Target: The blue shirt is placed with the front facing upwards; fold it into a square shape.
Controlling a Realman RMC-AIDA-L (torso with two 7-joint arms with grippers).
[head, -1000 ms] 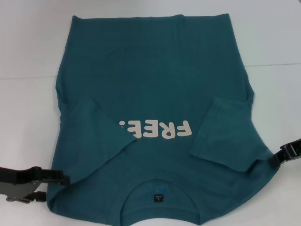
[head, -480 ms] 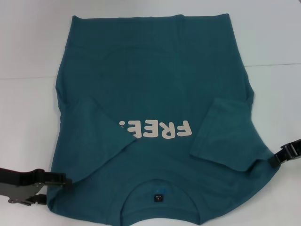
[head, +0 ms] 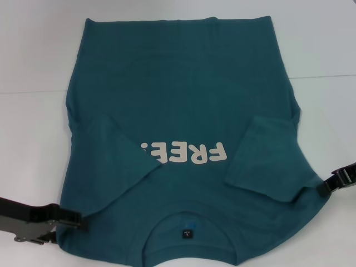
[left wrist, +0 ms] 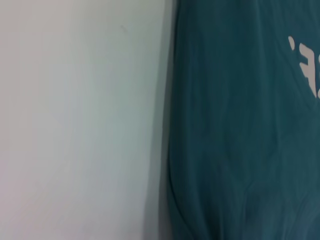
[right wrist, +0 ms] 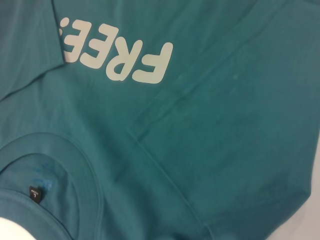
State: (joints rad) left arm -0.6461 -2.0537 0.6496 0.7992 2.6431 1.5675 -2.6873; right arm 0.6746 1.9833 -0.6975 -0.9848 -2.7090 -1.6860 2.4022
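Observation:
The blue shirt (head: 183,94) lies flat on the white table, front up, collar and dark neck label (head: 188,233) nearest me. The white "FREE!" lettering (head: 186,153) is partly covered by the left sleeve (head: 108,161), which is folded inward. The right sleeve (head: 267,161) is folded inward too. My left gripper (head: 75,218) is at the shirt's near left shoulder edge. My right gripper (head: 327,188) is at the near right shoulder edge. The left wrist view shows the shirt's side edge (left wrist: 240,140). The right wrist view shows the lettering (right wrist: 120,55) and label (right wrist: 35,194).
The white table (head: 33,67) surrounds the shirt on the left, right and far sides; it also shows in the left wrist view (left wrist: 75,125). A faint seam line crosses the table behind the shirt's middle.
My left gripper has slid slightly nearer to me along the shirt's left shoulder edge. The right gripper and the shirt have not moved.

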